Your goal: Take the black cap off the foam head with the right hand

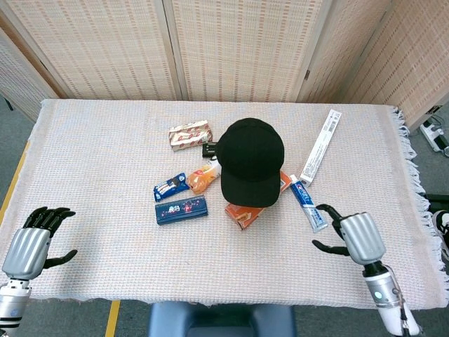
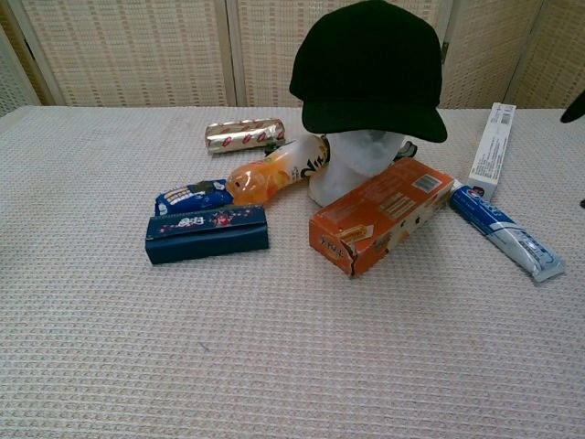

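The black cap sits on the white foam head in the middle of the table, brim toward me; the head view shows only the cap. My right hand hovers empty with fingers apart over the table's front right, to the right of the cap and just past the toothpaste tube. Only dark fingertips of it reach the chest view's right edge. My left hand hangs open and empty off the front left corner.
An orange box lies against the foam head's front. An orange drink bottle, a blue snack bar, a dark blue box and a gold-red pack lie left of it. A white toothpaste carton lies at right.
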